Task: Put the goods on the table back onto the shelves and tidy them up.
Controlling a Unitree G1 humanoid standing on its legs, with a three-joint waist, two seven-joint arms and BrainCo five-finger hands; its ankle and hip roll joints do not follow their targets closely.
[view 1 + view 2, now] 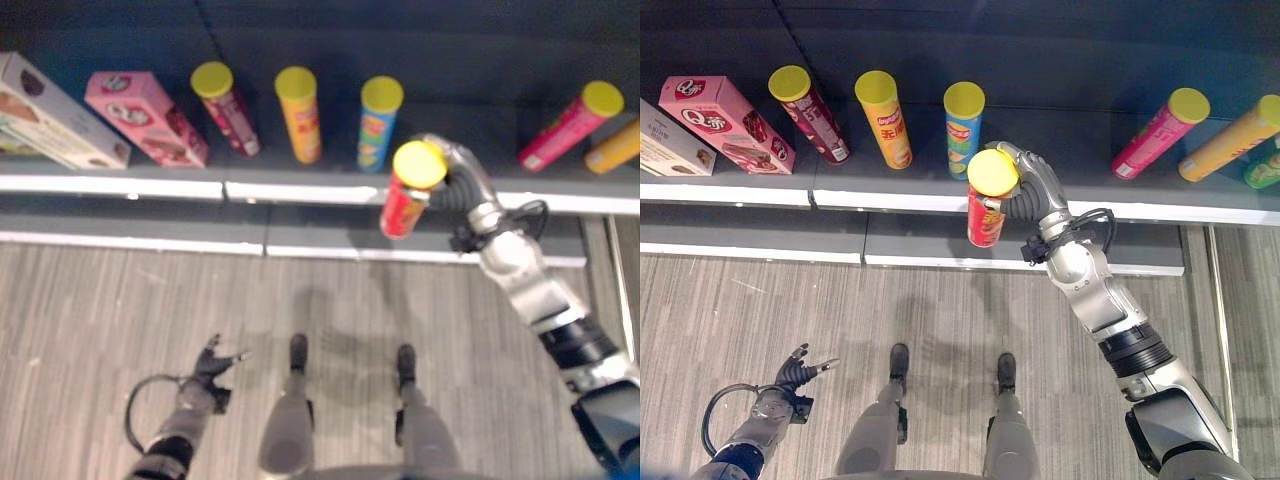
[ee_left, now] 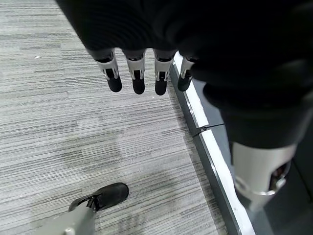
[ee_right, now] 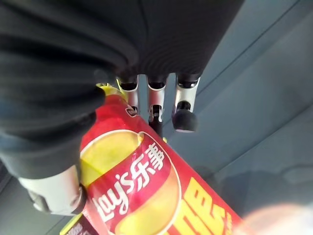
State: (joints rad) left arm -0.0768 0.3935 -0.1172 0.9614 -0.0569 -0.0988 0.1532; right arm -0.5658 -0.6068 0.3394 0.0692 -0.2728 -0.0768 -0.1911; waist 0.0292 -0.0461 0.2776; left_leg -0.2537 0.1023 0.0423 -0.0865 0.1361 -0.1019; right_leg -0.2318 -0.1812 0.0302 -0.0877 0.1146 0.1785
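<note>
With my right hand point(image 1: 1032, 190) and its fingers point(image 3: 156, 100) curled round the red yellow-lidded cardboard crisp tube point(image 1: 986, 205) at the dark shelf point(image 1: 1060, 140) edge, I judge it needs standing beside the blue tube point(image 1: 962, 128); left hand point(image 1: 800, 370) hangs low, fingers relaxed.

The glossy red can point(image 1: 985, 215) has a smooth yellow plastic lid point(image 1: 992, 172); the shelf point(image 1: 1060, 130) looks matt dark, the floor point(image 1: 940, 310) grey wood-grained.

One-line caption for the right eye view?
Right hand holds a red can at the shelf edge.
</note>
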